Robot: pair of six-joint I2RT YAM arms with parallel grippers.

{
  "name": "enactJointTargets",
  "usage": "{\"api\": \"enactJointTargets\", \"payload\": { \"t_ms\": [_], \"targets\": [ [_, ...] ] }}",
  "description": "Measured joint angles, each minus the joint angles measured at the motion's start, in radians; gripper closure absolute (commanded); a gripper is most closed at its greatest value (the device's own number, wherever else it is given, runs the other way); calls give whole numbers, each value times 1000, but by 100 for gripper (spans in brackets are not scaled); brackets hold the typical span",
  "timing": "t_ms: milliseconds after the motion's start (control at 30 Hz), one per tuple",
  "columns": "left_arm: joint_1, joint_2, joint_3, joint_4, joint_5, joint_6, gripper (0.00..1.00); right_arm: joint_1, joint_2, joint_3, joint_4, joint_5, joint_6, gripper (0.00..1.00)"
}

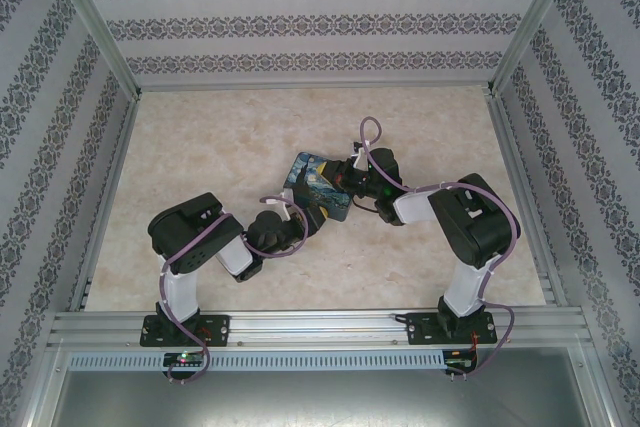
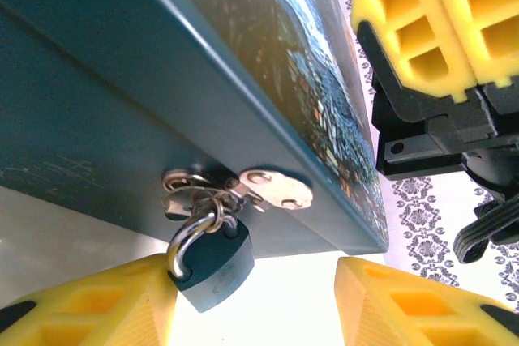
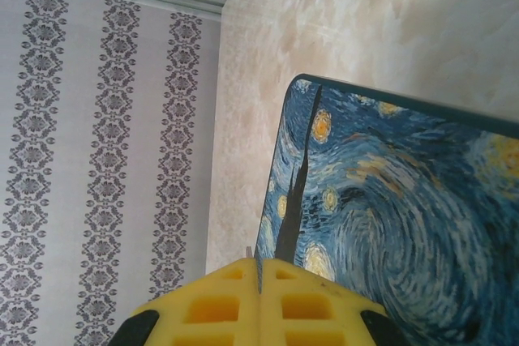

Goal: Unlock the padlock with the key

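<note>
Bluish-grey padlock | between parted fingers of left pincer | just beside one

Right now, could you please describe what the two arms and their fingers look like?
Both the left arm and right arm have black joint housings, a white lower link and a black base. Lilac cables loop along each. The fingers are bright yellow blocks with rectangular pockets, on black mounts.
</note>
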Motion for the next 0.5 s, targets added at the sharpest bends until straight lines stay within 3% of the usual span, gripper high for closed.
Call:
{"api": "enactJointTargets", "payload": {
  "t_ms": [500],
  "targets": [
    [-31,26,13,10,-68,-5,51,0,9,-4,29,-2,15,100]
  ]
}}
